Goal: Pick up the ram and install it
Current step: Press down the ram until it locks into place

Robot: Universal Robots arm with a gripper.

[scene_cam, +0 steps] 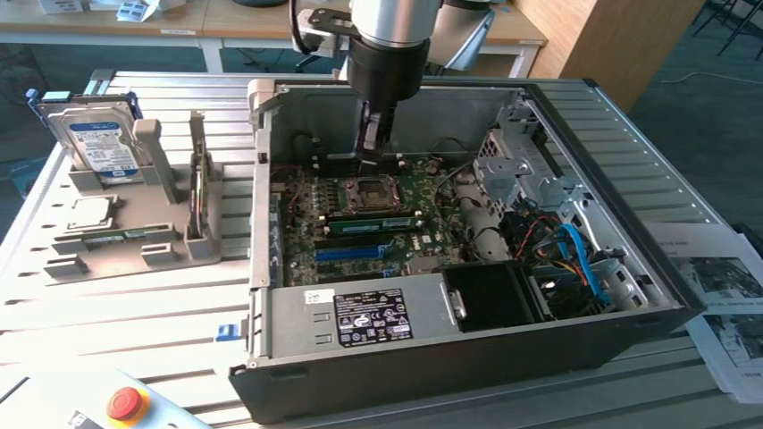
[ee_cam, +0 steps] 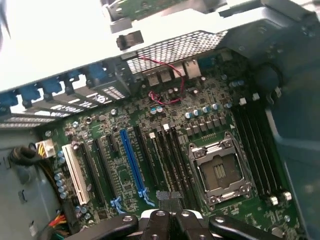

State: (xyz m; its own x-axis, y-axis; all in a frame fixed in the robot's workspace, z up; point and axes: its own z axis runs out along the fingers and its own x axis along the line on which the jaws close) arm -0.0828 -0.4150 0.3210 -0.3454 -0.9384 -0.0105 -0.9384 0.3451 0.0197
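Ram (scene_cam: 372, 223), a green stick, lies seated in a slot on the motherboard (scene_cam: 357, 234) inside the open computer case (scene_cam: 477, 349), near the processor socket (scene_cam: 367, 192). Closed claw (scene_cam: 377, 143) (holding nothing) hangs just above the board's far edge. A hard drive (scene_cam: 102, 147) stands on the desk (scene_cam: 131, 313), left.

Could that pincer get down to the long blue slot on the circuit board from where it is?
Probably yes. The computer case lies open on top, the shut pincer hangs over the board, and nothing stands above the blue slot.
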